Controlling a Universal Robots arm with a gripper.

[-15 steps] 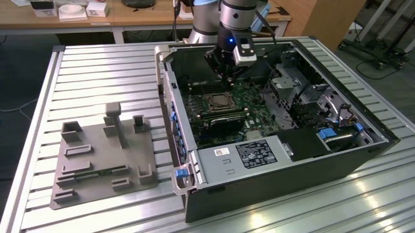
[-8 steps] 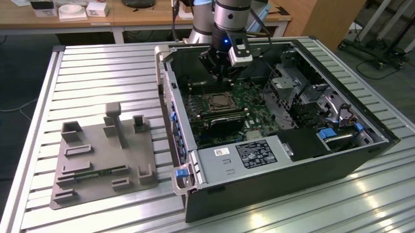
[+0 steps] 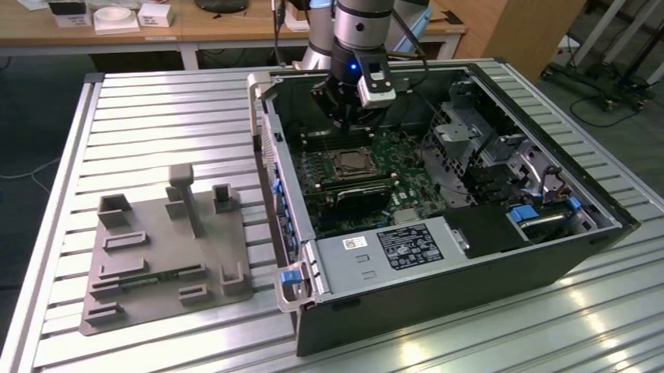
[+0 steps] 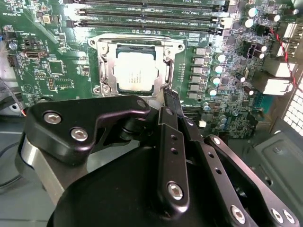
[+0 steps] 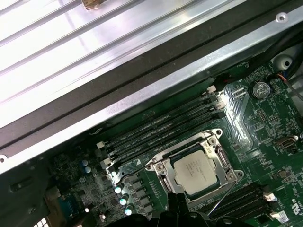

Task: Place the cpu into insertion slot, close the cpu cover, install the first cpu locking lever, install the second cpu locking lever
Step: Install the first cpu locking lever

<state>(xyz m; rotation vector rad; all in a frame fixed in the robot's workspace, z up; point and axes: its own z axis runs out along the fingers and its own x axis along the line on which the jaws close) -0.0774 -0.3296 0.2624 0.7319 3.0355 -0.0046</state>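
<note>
While the gripper's (image 4: pixel 171 98) black body hides the near side of the green circuit board (image 4: pixel 57 71) in the second wrist view, its fingertips look pressed together at the edge of the insertion slot (image 3: pixel 353 165). They pinch nothing. The cpu (image 4: pixel 135 72) lies flat in the slot, with the cpu cover (image 4: pixel 108 66) down around it. In the first wrist view a thin wire lever (image 5: pixel 222 197) slants off the slot's corner, its end beside the gripper.
</note>
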